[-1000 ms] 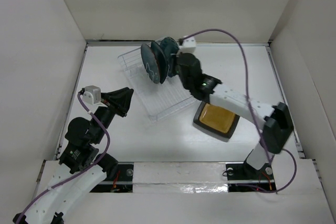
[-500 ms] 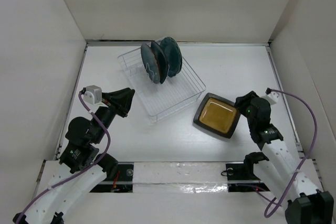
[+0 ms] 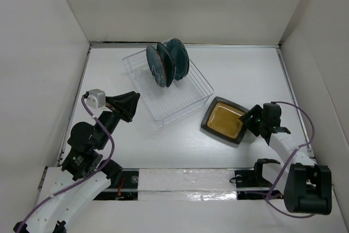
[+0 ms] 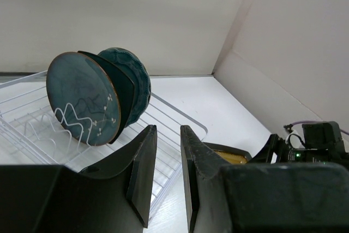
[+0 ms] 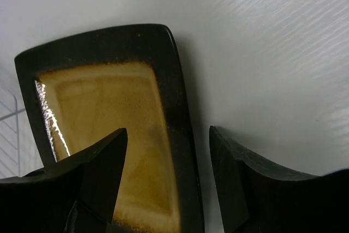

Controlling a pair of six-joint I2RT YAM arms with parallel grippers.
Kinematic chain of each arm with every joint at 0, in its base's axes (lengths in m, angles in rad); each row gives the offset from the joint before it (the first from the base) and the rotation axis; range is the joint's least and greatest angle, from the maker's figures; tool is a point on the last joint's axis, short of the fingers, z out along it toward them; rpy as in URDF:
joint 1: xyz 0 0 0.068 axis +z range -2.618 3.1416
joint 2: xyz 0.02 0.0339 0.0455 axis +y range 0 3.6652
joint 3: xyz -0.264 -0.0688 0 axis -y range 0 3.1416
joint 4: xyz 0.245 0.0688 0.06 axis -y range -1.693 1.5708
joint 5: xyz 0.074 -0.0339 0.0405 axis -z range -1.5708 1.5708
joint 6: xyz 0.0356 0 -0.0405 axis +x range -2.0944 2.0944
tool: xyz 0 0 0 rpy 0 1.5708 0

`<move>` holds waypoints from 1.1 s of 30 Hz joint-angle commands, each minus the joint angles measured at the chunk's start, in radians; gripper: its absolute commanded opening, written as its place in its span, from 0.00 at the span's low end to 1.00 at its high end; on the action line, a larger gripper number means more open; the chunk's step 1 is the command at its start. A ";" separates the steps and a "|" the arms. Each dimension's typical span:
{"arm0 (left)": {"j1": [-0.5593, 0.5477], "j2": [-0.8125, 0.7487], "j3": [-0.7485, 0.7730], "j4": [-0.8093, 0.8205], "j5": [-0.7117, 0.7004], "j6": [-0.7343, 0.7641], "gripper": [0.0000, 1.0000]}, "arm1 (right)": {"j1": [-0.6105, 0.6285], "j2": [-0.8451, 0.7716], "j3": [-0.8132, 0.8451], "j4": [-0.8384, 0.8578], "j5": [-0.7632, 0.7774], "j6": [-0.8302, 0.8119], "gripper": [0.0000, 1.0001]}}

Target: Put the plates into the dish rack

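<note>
The clear dish rack [image 3: 182, 105] holds three plates upright: a blue-green one with a white flower motif [image 3: 155, 68] in front, a dark one [image 3: 166, 63] behind it, and a teal scalloped one [image 3: 179, 55] at the back. A black-rimmed amber square plate [image 3: 222, 121] lies flat on the table to the rack's right. My right gripper [image 3: 252, 121] is open at that plate's right edge; in the right wrist view the dark rim [image 5: 177, 107] runs between the two fingers of the right gripper [image 5: 168, 132]. My left gripper [image 3: 131, 103] hovers left of the rack, jaws a narrow gap apart and empty.
In the left wrist view the left gripper [image 4: 168, 129] points at the racked plates [image 4: 82, 99] and the rack [image 4: 32, 129], with the right arm [image 4: 319, 145] at the far right. White walls close in the table on three sides.
My right arm has pulled back from the racked plates to the amber plate and its gripper has opened over the rim. The left arm has not moved.
</note>
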 commanded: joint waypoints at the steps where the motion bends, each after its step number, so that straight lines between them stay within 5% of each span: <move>1: 0.003 -0.013 -0.006 0.052 0.008 -0.008 0.21 | -0.049 0.055 -0.022 0.094 -0.158 -0.019 0.67; 8: 0.003 -0.010 -0.007 0.052 0.005 -0.008 0.21 | -0.148 0.084 -0.025 0.120 -0.144 -0.022 0.41; 14: 0.003 -0.007 -0.007 0.052 -0.002 -0.008 0.21 | -0.225 -0.026 -0.029 0.164 0.017 -0.013 0.39; 19: 0.003 0.009 -0.007 0.052 0.003 -0.008 0.21 | -0.276 0.046 -0.008 0.285 -0.021 -0.013 0.25; 23: 0.003 0.015 -0.007 0.051 -0.003 -0.005 0.21 | -0.276 0.161 0.040 0.287 -0.136 -0.044 0.41; 26: 0.003 0.015 -0.006 0.049 0.000 -0.006 0.21 | -0.253 0.161 0.014 0.276 -0.149 -0.062 0.65; 33: 0.003 0.016 -0.006 0.052 0.006 -0.008 0.21 | -0.224 0.118 -0.066 0.286 -0.226 -0.058 0.65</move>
